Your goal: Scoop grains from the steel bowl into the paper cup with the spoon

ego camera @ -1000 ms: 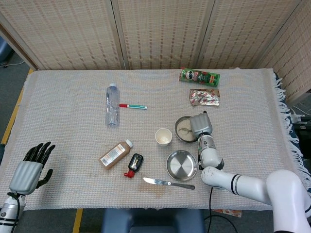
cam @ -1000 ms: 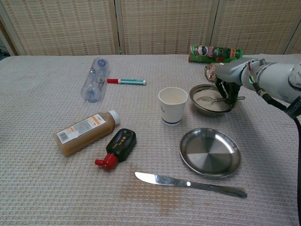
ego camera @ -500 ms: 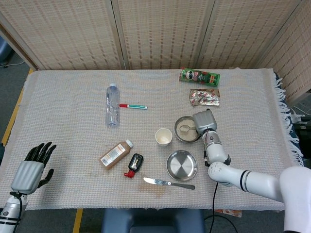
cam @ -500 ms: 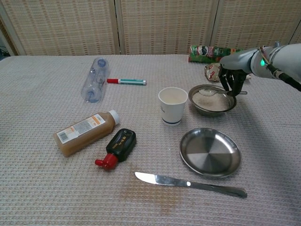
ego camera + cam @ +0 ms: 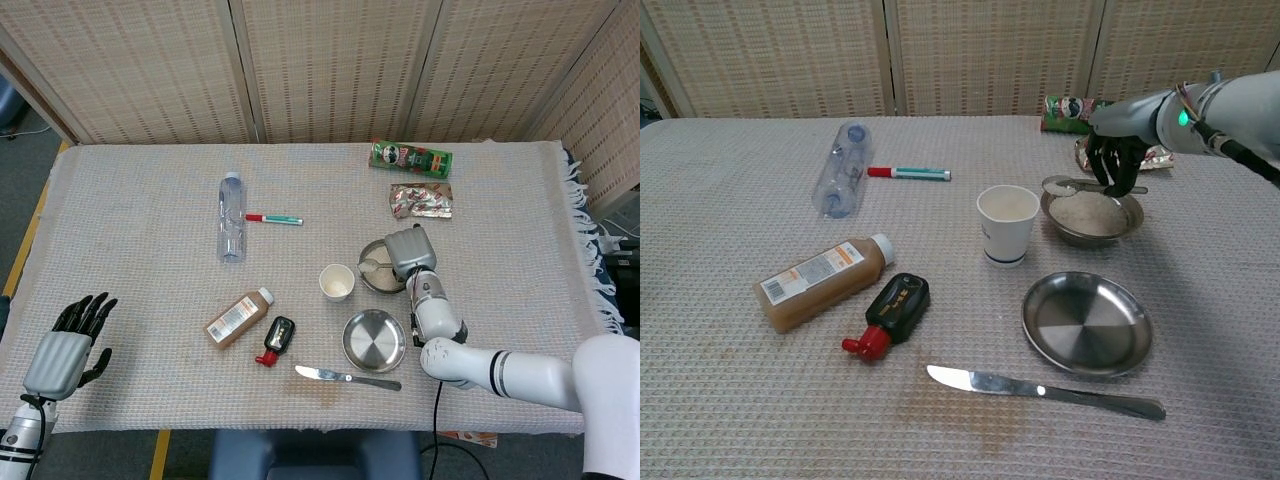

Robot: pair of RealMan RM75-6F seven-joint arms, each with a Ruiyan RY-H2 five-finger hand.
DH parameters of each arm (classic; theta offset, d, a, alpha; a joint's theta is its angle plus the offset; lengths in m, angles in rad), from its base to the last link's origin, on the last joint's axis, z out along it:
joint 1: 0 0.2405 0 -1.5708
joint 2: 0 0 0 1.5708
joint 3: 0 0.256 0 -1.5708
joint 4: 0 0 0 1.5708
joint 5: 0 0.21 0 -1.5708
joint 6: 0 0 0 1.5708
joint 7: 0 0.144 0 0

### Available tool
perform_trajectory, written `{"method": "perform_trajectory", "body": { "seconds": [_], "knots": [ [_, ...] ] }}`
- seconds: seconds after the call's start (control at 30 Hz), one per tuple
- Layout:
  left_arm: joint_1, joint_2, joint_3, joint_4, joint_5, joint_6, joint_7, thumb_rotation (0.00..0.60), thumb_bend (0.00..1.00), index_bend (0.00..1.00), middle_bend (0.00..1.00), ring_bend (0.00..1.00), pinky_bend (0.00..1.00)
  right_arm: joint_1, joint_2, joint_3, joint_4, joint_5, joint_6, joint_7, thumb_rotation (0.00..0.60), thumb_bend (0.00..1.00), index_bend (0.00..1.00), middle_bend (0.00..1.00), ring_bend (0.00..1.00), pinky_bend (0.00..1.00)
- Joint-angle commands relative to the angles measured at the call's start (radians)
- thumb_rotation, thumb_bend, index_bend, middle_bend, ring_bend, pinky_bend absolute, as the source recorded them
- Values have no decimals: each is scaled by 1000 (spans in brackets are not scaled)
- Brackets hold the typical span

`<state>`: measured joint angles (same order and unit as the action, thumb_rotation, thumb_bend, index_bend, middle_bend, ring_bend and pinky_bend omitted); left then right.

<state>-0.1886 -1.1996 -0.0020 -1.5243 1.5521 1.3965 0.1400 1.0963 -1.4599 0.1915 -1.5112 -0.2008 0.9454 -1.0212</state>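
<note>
The steel bowl (image 5: 1091, 216), filled with pale grains (image 5: 1089, 211), is located right of centre on the woven tablecloth (image 5: 730, 400), with the paper cup (image 5: 1007, 224) standing just beside it on the left, apart from its rim. The spoon (image 5: 1083, 184) is grasped in the dark fingers of the right hand (image 5: 1112, 160) and is held roughly level above the far-left rim of the bowl, its head pointing toward the cup. Near the bowl lies the empty steel plate (image 5: 1087, 323), and nearer still the knife (image 5: 1040, 390) lies along the near edge. Open cloth is available right of the bowl and plate. Far of the bowl, the green can (image 5: 410, 157) and a foil packet (image 5: 421, 199) lie close to the far edge. The left hand (image 5: 65, 346) is held at the near-left corner, fingers spread and holding nothing, well apart from the brown bottle (image 5: 822, 280), black bottle (image 5: 890, 313), clear bottle (image 5: 840, 166) and pen (image 5: 909, 173). Compared with half a second earlier, the spoon has been lifted out of the grains and shifted left toward the cup, with the right hand carried up and left.
</note>
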Motion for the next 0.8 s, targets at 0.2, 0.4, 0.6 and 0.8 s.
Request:
{"method": "perform_trajectory", "body": {
  "seconds": [0.2,0.4,0.6,0.8],
  "knots": [
    [2,2,0,-4,0,4,0,600,432,0,0,0,119,46,-5,1,-28,17,25,-9,600,332,671,549,338,212],
    [3,7,-2,-3,0,8,-11,600,432,0,0,0,119,76,-11,3,-40,37,39,-17,600,332,670,549,338,212],
    [2,9,-1,-4,3,9,-15,600,432,0,0,0,119,118,-25,-18,-71,36,96,-72,600,332,669,549,338,212],
    [4,12,1,-5,6,12,-20,600,431,0,0,0,120,149,-43,-52,-103,22,202,-158,600,333,668,549,338,212]
  ]
}}
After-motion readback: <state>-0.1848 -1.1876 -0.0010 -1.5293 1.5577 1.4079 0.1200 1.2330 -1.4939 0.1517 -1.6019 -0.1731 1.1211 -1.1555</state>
